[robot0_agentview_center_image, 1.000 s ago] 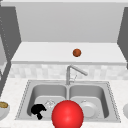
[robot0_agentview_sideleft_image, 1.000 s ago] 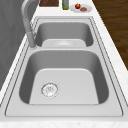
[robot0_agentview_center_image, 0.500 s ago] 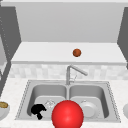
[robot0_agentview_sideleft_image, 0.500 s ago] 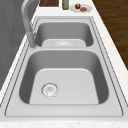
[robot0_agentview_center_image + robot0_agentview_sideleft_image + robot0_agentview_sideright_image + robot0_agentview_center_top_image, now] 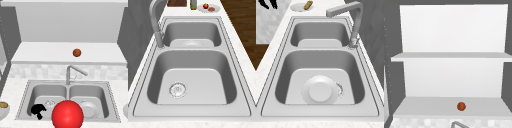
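Observation:
My left hand [image 5: 37, 110] hangs in front of the sink's left basin [image 5: 47, 96], near the front rim, and holds nothing. In the right side view its fingers [image 5: 267, 3] point down, relaxed, at the top left beyond the counter's edge. A big red ball [image 5: 67, 115] sits in front of the sink's middle, to the right of that hand and apart from it. A white plate [image 5: 320, 91] lies upside down in the right basin [image 5: 356, 75]. A small orange-brown ball [image 5: 77, 52] rests on the shelf [image 5: 45, 53] above the tap [image 5: 71, 71].
A plate with a bread piece stands on the counter left of the sink. On the right counter are a plate with red and brown food [image 5: 208, 7], a bottle [image 5: 193, 4] and a wooden board [image 5: 176, 2].

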`<action>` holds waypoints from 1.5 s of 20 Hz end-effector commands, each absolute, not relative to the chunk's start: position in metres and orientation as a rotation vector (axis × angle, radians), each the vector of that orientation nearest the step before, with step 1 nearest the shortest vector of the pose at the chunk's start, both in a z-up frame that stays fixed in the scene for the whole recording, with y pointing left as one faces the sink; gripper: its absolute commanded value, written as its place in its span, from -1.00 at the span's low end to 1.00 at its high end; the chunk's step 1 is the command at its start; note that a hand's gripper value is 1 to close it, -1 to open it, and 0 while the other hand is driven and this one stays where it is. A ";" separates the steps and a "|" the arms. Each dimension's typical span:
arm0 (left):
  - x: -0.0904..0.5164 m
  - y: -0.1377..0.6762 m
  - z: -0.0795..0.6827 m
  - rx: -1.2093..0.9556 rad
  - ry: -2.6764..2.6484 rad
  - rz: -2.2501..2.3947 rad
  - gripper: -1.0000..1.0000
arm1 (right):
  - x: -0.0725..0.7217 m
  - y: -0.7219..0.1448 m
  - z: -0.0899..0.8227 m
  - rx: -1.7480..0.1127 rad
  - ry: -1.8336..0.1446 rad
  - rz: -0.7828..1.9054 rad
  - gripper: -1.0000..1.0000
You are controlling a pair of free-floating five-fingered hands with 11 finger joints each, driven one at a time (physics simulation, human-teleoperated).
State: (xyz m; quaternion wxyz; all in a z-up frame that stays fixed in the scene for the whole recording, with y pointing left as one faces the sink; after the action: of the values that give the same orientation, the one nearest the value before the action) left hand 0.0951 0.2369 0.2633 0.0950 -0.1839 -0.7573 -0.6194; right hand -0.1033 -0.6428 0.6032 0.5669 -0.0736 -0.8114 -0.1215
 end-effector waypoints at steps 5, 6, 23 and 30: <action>0.095 0.237 0.263 -0.545 -2.245 -1.836 0.00 | -0.103 -0.704 0.566 -0.144 -1.906 -0.362 -1.00; 0.095 0.237 0.263 -0.545 -2.245 -1.836 0.00 | -0.103 -0.712 0.563 -0.137 -1.911 -0.376 -1.00; 0.095 0.237 0.263 -0.545 -2.245 -1.836 0.00 | -0.112 -0.826 0.470 -0.115 -1.914 -0.374 -1.00; 0.095 0.237 0.263 -0.545 -2.245 -1.836 0.00 | -0.116 -0.835 0.413 -0.121 -1.928 -0.329 -1.00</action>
State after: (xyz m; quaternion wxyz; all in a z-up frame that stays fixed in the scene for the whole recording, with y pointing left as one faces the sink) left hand 0.0951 0.2369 0.2633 0.0950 -0.1839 -0.7573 -0.6194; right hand -0.1163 -0.8358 0.4363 0.5573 -0.0573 -0.8119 -0.1641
